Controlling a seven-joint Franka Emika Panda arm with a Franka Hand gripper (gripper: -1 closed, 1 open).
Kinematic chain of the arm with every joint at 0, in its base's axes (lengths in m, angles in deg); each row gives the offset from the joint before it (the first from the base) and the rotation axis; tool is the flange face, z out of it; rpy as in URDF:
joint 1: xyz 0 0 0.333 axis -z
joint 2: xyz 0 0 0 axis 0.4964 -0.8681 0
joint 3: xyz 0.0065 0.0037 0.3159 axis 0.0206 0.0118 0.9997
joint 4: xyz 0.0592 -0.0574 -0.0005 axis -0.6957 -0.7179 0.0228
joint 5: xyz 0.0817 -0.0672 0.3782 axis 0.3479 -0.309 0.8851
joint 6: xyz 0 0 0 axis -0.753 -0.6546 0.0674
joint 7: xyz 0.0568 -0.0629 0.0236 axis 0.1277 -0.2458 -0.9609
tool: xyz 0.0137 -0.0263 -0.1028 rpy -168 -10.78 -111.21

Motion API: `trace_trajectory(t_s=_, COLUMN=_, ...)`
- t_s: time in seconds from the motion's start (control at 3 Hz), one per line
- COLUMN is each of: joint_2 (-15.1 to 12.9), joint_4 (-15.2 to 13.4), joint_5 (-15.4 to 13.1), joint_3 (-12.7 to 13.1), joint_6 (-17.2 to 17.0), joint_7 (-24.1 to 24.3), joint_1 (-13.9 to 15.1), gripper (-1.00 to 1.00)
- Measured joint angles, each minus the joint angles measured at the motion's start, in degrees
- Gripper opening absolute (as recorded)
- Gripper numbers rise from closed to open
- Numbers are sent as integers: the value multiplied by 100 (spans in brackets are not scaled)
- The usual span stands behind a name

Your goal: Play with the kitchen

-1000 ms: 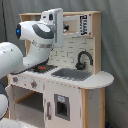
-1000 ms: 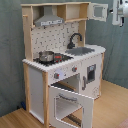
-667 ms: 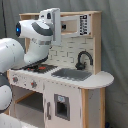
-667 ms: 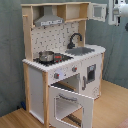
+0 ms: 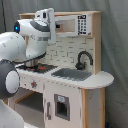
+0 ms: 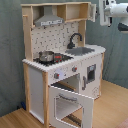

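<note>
Arm (image 5: 30,37) hides the kitchen (image 6: 62,70) stovetop (image 6: 52,58), oven door (image 6: 70,102) open

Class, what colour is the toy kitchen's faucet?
Black; the faucet shows best in the second exterior view.

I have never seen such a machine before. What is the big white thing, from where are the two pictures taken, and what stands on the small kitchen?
The big white thing is a robot arm. Both pictures show one moment from two cameras standing off the arm. In the first exterior view the arm fills that picture's left side and blocks part of the toy kitchen. In the second exterior view only a piece of the arm shows at the top right, and the kitchen is seen whole.

On the counter there is a small metal pot on the red-black stovetop, then a sink with a black faucet. Above hangs a grey hood. The oven door hangs open, folded down. I cannot see the pincer, so I cannot say whether anything is held.
</note>
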Motion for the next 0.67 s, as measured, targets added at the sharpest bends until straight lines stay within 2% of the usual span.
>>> trace_trajectory(t_s=0.67, joint_2=-876, joint_4=776, joint_5=0, joint_3=364, joint_6=0, joint_7=-1, joint_1=7, gripper=-100)
